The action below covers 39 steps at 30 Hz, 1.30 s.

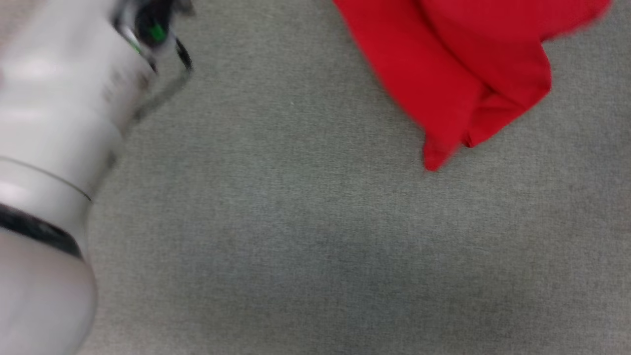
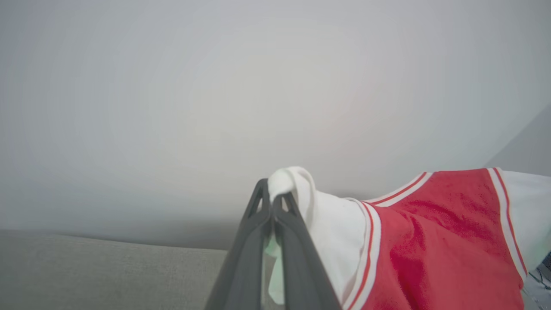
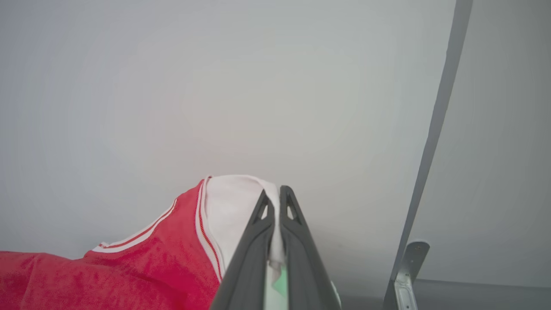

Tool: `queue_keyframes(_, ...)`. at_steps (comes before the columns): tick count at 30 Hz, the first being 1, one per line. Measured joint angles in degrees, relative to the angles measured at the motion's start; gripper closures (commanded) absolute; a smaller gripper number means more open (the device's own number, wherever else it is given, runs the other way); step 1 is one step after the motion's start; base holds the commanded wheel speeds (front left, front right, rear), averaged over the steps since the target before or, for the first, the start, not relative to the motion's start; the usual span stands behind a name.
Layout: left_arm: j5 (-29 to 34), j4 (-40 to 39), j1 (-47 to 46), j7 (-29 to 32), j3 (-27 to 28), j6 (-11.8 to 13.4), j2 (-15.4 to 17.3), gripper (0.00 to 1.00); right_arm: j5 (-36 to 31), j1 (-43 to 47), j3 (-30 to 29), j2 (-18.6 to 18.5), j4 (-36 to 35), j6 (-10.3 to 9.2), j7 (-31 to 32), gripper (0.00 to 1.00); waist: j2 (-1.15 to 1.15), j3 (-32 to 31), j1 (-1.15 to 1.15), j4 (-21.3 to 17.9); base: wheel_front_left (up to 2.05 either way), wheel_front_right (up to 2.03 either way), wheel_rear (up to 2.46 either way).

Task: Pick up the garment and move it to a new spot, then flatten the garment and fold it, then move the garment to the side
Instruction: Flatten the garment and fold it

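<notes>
left gripper (image 2: 272,197) pinches garment (image 2: 434,241) sleeve; right gripper (image 3: 275,197) pinches the other

The garment (image 2: 434,241) is red, its sleeves white, with red-and-white striped trim (thin lines along the seams); the counter (image 1: 315,222) is a flecked, muted grey.
</notes>
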Motion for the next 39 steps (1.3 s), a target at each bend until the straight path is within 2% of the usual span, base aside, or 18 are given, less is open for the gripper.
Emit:
queue_keyframes(6,-0.53,4.27,-11.95,-1.83,7.59,2.38,0.91,1.0,1.88,-7.83,-4.09,1.82,0.92,0.0,-5.12,1.0,0.0,1.88,0.0,-2.02,0.0,0.0,0.0)
queue_keyframes(10,4.71,3.43,-19.84,-2.07,14.8,4.07,3.54,1.0,2.66,-12.65,-6.34,2.42,1.29,0.0,-6.88,1.0,0.0,3.24,0.0,-3.47,0.0,0.0,0.0)
queue_keyframes(14,11.27,-0.51,-22.02,-2.07,24.06,5.37,4.55,1.0,3.1,-15.64,-8.34,2.89,0.74,0.0,-8.13,1.0,0.0,4.29,0.0,-4.94,0.0,0.0,0.0)
queue_keyframes(17,14.94,-1.63,-18.14,-2.07,26.87,3.98,2.47,1.0,2.8,-14.6,-8.22,2.63,-0.24,0.0,-8.27,1.0,0.0,4.28,0.0,-5.63,0.0,0.0,0.0)
queue_keyframes(21,15.8,-1.44,-11.96,-2.07,29.54,1.14,-0.49,1.0,2.57,-9.42,-6.55,0.9,-3.58,0.0,-8.37,1.0,0.0,3.46,0.0,-5.36,0.0,0.0,0.0)
queue_keyframes(25,15.13,-1.45,-4.81,-2.05,31.9,-0.73,-1.57,1.0,3.18,-3.05,-5.0,-1.27,-8.46,0.0,-8.36,1.0,0.0,2.15,0.0,-4.82,0.0,0.0,0.0)
queue_keyframes(30,12.71,-5.92,5.15,-1.19,31.4,-1.29,-2.8,1.0,4.92,5.37,-3.54,-5.46,-16.06,0.0,-8.37,1.0,0.0,0.2,0.0,-4.35,0.0,0.0,0.0)
queue_keyframes(33,10.13,-12.88,12.3,-0.56,30.37,-1.46,-2.32,1.0,6.42,10.07,-3.23,-8.58,-21.25,0.0,-8.45,1.0,0.0,-1.29,0.0,-4.14,0.0,0.0,0.0)
queue_keyframes(39,6.5,-24.95,28.15,-0.57,28.56,-1.46,0.89,1.0,9.68,21.78,-2.91,-14.43,-31.45,0.0,-8.46,1.0,0.0,-4.82,0.0,-3.7,0.0,0.0,0.0)
